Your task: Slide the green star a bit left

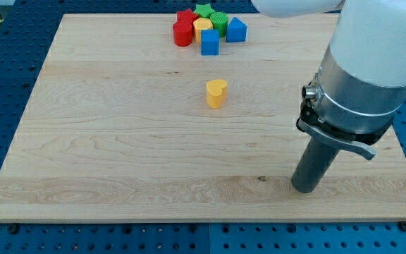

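The green star (204, 10) lies at the view's top edge of the wooden board (104, 141), at the back of a tight cluster of blocks. A red star-like block (186, 15) touches it on the left and a green round block (219, 22) sits just below right of it. My tip (305, 189) rests on the board near the view's bottom right, far from the cluster and from the green star. The rod hangs from a large grey and white arm body (361, 77).
The cluster also holds a red cylinder (182, 34), a yellow block (202, 27), a blue cube (210, 42) and a blue house-shaped block (237, 29). A yellow heart block (216, 93) stands alone near the board's middle.
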